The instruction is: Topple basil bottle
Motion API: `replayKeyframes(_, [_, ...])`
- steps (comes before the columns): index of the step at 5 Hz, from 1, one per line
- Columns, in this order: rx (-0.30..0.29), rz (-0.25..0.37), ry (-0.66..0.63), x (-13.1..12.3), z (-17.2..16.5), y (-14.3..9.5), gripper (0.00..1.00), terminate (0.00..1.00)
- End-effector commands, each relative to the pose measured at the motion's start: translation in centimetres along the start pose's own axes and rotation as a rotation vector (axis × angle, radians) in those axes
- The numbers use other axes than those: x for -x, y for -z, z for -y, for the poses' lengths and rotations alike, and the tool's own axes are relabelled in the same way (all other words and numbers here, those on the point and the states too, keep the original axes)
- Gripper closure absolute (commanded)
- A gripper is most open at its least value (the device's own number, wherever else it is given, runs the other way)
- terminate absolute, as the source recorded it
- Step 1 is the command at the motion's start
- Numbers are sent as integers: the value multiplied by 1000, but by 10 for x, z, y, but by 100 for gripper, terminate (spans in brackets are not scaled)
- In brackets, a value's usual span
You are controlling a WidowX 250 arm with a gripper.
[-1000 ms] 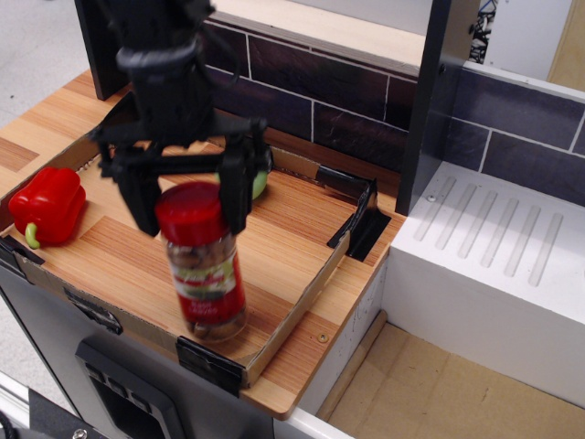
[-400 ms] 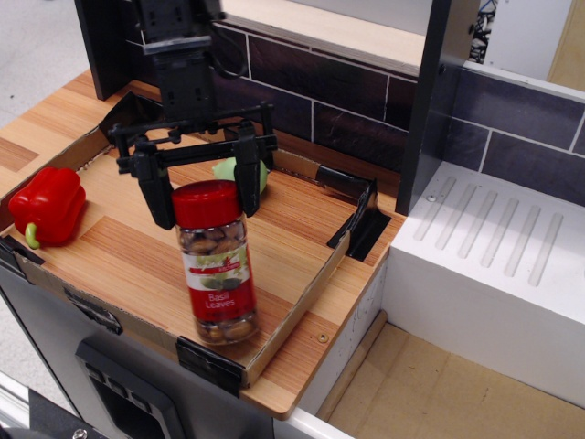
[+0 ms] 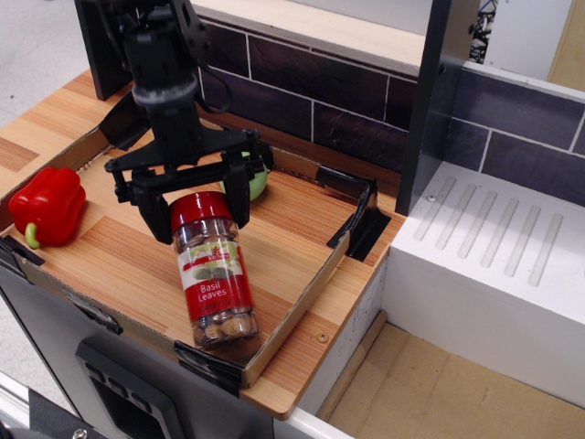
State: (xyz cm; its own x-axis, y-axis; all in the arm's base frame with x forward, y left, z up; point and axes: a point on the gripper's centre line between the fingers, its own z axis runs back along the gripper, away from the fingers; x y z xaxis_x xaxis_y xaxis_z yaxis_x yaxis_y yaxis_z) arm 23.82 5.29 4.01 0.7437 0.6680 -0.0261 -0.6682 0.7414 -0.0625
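You see the basil bottle point(image 3: 212, 270) lying on its side in the shallow wooden tray point(image 3: 302, 283) on the counter point(image 3: 302, 361), near its front edge. Your gripper point(image 3: 197, 210) has its fingers point(image 3: 239, 198) spread apart, straddling the red cap.

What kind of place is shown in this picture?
Probably a mock kitchen counter: a wooden countertop, a dark tiled backsplash, a white sink drainboard, and food items such as the basil bottle and a red pepper.

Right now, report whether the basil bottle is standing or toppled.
Toppled, not standing. The basil bottle rests on its side in the wooden tray, red cap pointing to the back. The open gripper straddles the cap.
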Motion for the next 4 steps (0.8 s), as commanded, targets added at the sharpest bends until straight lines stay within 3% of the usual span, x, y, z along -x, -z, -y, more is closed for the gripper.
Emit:
replayKeyframes(1, [11,333,11,-28,3,1,100,0])
replayKeyframes(2, [-23,337,17,-31,5,3,0,0])
replayKeyframes(3, [-33,288,-4,-31,7,-8,0,0])
replayKeyframes(4, [-25,281,-16,-32,8,-20,0,0])
